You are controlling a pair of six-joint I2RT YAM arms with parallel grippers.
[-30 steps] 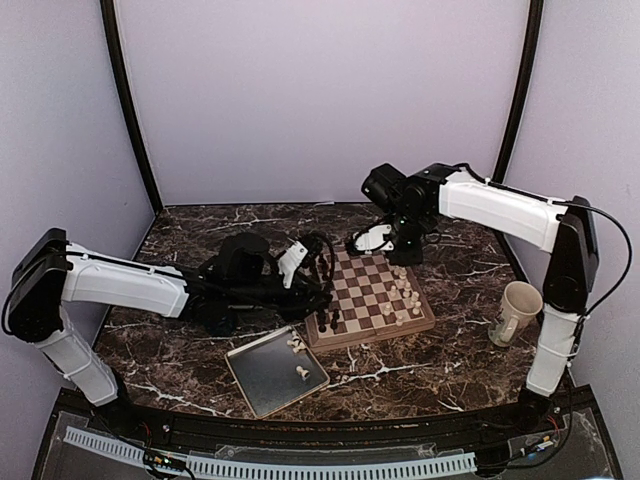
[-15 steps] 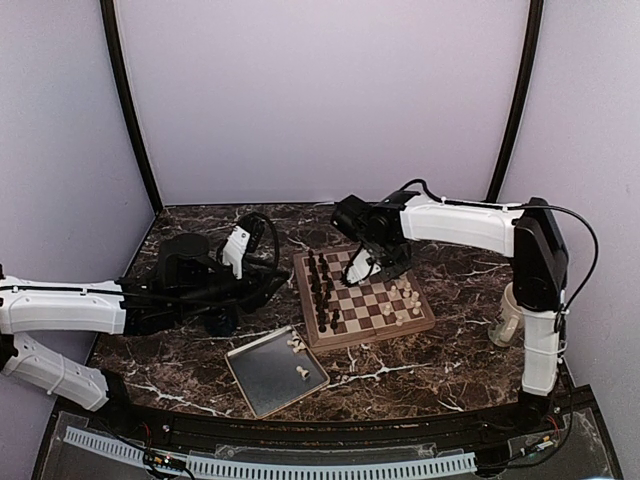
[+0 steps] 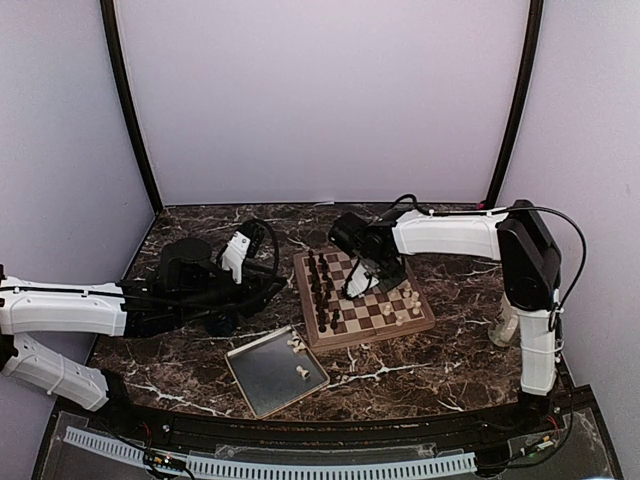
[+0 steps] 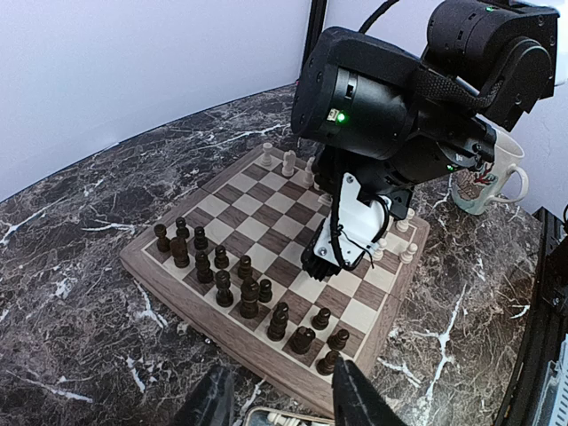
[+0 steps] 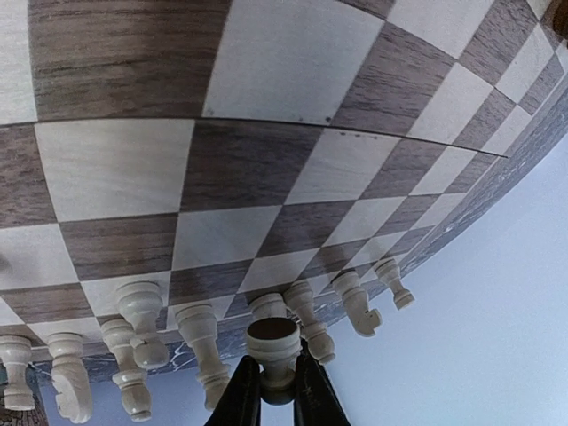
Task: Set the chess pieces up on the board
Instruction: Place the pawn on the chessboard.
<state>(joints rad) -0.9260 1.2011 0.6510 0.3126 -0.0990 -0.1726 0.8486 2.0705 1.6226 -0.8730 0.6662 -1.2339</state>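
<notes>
Now pinching a cream-white chess piece [image 5: 272, 335] over the chessboard [image 5: 266, 133] with right gripper [image 5: 275, 367]; left gripper [image 4: 280, 380] gaping, empty.

R gripper [image 3: 354, 288] low over board [image 3: 372, 335] centre, maybe touching; L gripper [image 3: 279, 291] just left.

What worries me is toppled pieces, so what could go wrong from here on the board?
1. The right pincer grips a cream piece close among the standing cream pieces; opening or pulling away may knock a neighbour over.
2. If the piece is not seated flat, it could topple on release.
3. The mug stands close beside the base of the right arm; a wide swing back might hit it.
</notes>
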